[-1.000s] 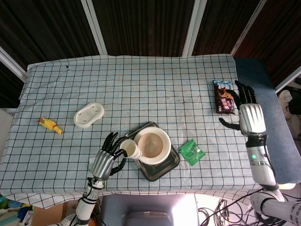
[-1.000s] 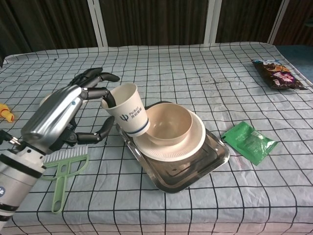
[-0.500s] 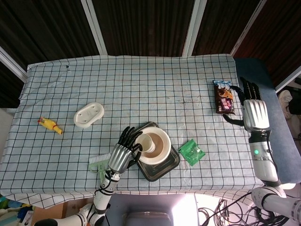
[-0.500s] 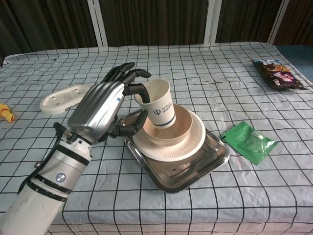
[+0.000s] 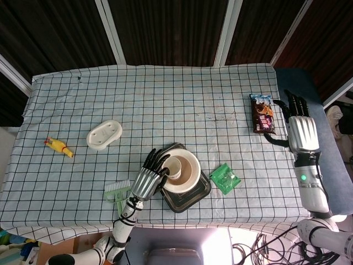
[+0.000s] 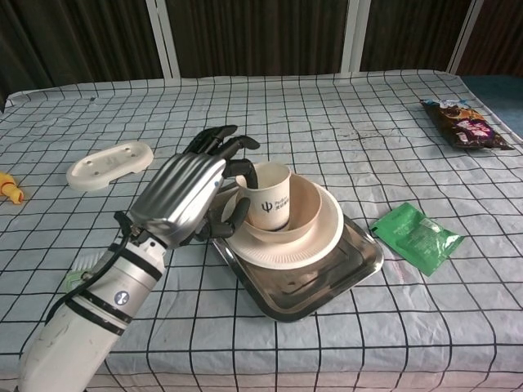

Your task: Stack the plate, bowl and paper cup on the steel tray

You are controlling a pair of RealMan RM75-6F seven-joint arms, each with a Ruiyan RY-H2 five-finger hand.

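The steel tray [image 6: 358, 263] [image 5: 190, 199] lies near the table's front edge. A cream plate [image 6: 327, 237] rests on it, and a cream bowl [image 6: 309, 208] [image 5: 188, 168] sits in the plate. The white paper cup [image 6: 270, 196] [image 5: 175, 167] stands upright inside the bowl, at its left side. My left hand [image 6: 186, 200] [image 5: 149, 179] grips the cup, fingers over its rim and thumb against its side. Far to the right, my right hand [image 5: 302, 130] hovers over the table's edge with fingers spread, holding nothing.
A dark snack packet [image 5: 262, 113] [image 6: 464, 122] lies beside my right hand. A green packet [image 5: 226, 178] [image 6: 417, 237] lies right of the tray. A green brush [image 5: 117, 193], a white dish [image 5: 103, 134] [image 6: 110, 162] and a yellow toy chicken [image 5: 58, 147] are to the left.
My left hand carried the tilted cup rightward over the bowl, then lowered it upright into the bowl. My right hand drifted slightly right, toward the table's edge.
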